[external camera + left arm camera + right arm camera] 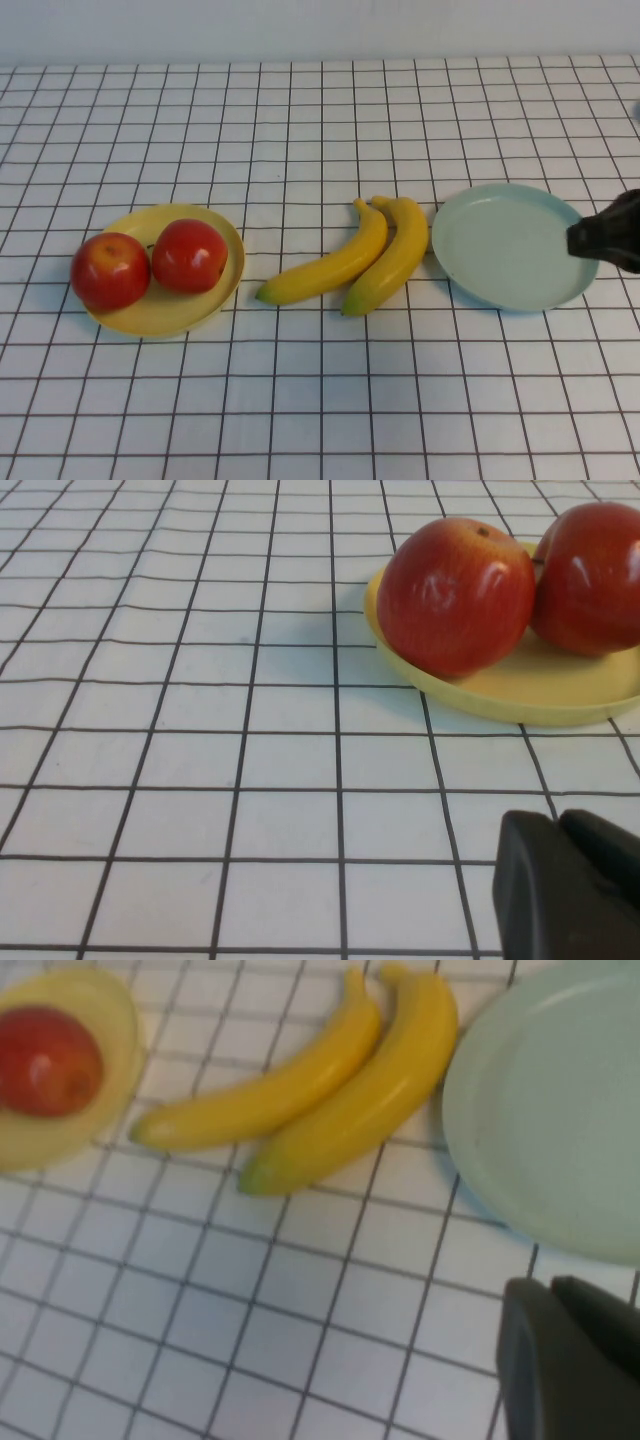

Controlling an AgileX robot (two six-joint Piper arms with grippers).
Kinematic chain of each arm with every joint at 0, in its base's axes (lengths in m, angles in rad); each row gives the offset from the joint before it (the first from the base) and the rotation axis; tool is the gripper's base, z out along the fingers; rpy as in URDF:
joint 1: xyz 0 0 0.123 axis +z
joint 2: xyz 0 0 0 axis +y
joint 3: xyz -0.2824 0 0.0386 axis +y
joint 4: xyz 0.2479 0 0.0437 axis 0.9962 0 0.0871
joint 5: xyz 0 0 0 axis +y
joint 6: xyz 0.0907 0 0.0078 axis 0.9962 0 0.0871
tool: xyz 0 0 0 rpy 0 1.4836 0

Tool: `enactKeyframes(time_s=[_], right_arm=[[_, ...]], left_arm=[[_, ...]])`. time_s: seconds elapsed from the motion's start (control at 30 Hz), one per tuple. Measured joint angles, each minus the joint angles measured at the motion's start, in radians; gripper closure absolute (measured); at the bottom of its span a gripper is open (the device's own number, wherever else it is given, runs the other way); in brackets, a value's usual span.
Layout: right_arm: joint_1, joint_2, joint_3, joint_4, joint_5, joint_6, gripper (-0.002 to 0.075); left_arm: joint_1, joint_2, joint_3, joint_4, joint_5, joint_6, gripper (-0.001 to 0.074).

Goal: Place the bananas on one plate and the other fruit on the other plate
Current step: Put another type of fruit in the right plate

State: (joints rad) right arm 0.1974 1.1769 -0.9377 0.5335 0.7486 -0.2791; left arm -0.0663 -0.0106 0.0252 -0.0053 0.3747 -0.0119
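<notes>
Apples: two of them [110,270] [189,256], both sitting side by side on my yellow plate [170,315], touching each other — that half looks done to me.
Bananas: two [325,270] [392,258], lying pressed together on the checked table [320,400], between the plates, stem ends pointing to the back, clear of the rim of the blue-green plate — not on it yet.
Blue-green plate: one [500,250], nothing on it; this is where the bananas belong.
Plates counted: two, one yellow on my left, one blue-green on my right.
Left to do: both bananas onto the blue-green plate, so I judge I'm roughly halfway.
My right gripper [605,238]: at the right edge of the high view, overlapping the far-right rim of the blue-green plate; fingers closed together, gripping nothing.
My left gripper [570,885]: out of the high view; its wrist view shows it low over the table near the yellow plate, fingers together, nothing in them.
</notes>
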Motion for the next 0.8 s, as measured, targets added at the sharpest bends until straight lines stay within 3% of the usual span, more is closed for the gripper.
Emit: enactKeyframes(time_s=[0.2, 0.43, 0.57, 0.73, 0.8], right_arm=[[0.216, 0.294, -0.258, -0.431, 0.204, 0.325, 0.0741], [0.272, 0.615, -0.565, -0.510, 0.339, 0.399, 0.0707], [0.288, 0.760, -0.704, -0.484, 0.370, 0.411, 0.0566], [0.313, 0.867, -0.842, -0.475, 0.391, 0.474, 0.0315], [0.316, 0.896, -0.878, -0.473, 0.393, 0.501, 0.0269]], left_arm=[[0.000, 0.000, 0.000, 0.000, 0.000, 0.000, 0.0733], [0.000, 0.000, 0.000, 0.000, 0.000, 0.000, 0.0733], [0.000, 0.000, 0.000, 0.000, 0.000, 0.000, 0.0733], [0.000, 0.000, 0.000, 0.000, 0.000, 0.000, 0.0733], [0.000, 0.000, 0.000, 0.000, 0.000, 0.000, 0.0733]])
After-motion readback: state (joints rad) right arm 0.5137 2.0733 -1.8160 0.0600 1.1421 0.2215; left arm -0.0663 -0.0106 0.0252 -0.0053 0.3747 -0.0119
